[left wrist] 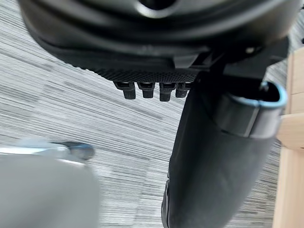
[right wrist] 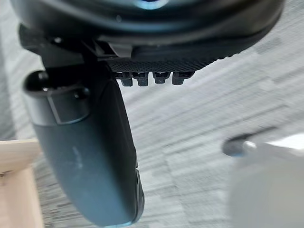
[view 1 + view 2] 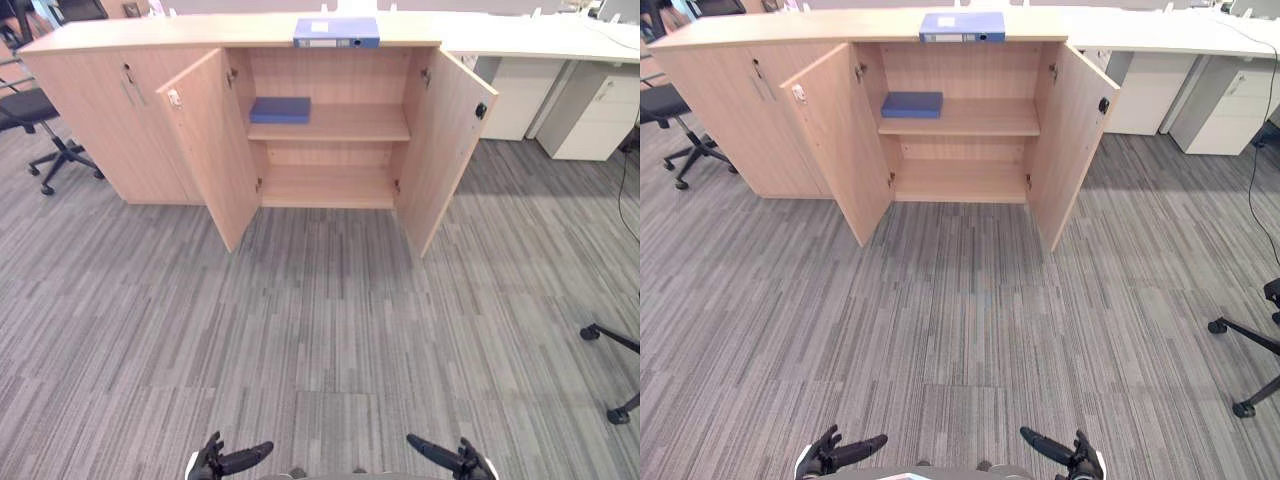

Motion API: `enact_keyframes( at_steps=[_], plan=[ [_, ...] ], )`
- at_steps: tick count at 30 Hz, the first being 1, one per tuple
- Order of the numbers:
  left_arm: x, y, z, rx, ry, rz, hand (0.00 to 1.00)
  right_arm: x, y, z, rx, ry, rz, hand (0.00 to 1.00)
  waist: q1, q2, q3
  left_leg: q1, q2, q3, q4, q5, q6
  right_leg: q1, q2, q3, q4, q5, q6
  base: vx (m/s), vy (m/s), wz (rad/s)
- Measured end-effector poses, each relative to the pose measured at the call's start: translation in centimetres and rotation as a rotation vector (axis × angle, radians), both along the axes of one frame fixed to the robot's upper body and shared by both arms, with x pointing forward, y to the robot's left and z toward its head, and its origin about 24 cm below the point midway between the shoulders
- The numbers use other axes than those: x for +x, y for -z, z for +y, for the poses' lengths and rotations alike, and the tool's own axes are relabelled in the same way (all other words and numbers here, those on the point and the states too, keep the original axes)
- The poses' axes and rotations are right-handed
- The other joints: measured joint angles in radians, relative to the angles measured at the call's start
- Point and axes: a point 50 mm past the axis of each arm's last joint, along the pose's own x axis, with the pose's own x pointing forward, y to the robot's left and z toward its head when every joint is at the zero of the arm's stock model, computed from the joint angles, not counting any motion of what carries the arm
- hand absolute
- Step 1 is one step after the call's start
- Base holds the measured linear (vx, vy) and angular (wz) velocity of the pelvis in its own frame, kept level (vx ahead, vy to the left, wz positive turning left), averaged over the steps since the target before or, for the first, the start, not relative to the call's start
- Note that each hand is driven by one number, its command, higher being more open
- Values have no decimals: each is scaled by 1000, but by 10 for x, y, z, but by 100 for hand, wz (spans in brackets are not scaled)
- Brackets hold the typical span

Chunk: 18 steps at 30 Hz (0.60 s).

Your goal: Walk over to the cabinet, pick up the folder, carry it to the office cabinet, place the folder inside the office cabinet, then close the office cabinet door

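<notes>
- Grey striped carpet (image 3: pixel 320 330) lies between me and the work. I judge the step in hand to be the walk-up, with nothing picked up yet.
- The long wooden cabinet (image 3: pixel 95 110) stands ahead, its middle compartment open. The best approach looks like a straight line toward that opening, stopping square to it and close enough to reach the top without leaning.
- Its 2 doors, the left door (image 3: pixel 215 140) and the right door (image 3: pixel 445 140), swing out toward me. I should come in between them and keep my elbows tucked so neither arm clips an edge.
- An office chair (image 3: pixel 40 130) sits off to the left and white drawer units (image 3: pixel 595 115) to the right, both well clear of my path.
- The upper shelf (image 3: pixel 345 122) carries a flat blue book (image 3: pixel 280 109) at its left end, with bare space beside it.
- The blue folder (image 3: pixel 337 32) lies flat on the cabinet top, directly above the open compartment, spine facing me. A grasp from both ends should keep it level.
- My left hand (image 3: pixel 225 460) and right hand (image 3: pixel 450 460) hang low at the bottom of the head views, fingers relaxed and extended, holding nothing.
</notes>
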Motion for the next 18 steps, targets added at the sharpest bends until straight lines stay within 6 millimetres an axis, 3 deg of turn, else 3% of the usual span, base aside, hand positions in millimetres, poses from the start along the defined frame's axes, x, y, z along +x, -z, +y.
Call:
enact_keyframes(
  at_steps=[4, 12, 17, 18],
  plan=[
    [22, -14, 5, 29, 13, -123, 100, 15, -10, -11, -61, -43, -50, 100, -7, -2, 15, 27, -6, 1, -23, -5, -9, 36, -6, -7, -39, 3, 5, 117, 28, 2],
    [30, -20, 6, 39, 14, -166, 100, 32, -15, -10, -76, -91, -88, 100, -21, 2, 40, 27, -7, 40, -13, -33, -36, 46, -10, 1, -65, 2, 11, 102, 9, -7],
    [42, -27, 1, 32, 17, -228, 100, 52, -23, -14, -99, -104, -132, 100, -19, 17, 66, -54, 5, 86, 117, -128, -13, 12, -10, 36, -66, -9, 28, 57, 5, -24],
    [46, -29, -1, 22, 6, -248, 100, 59, -25, -14, -106, -110, -145, 100, -18, 24, 70, -75, 8, 97, 148, -152, -5, -8, -10, 48, -46, -20, 45, 75, 47, -33]
  ],
)
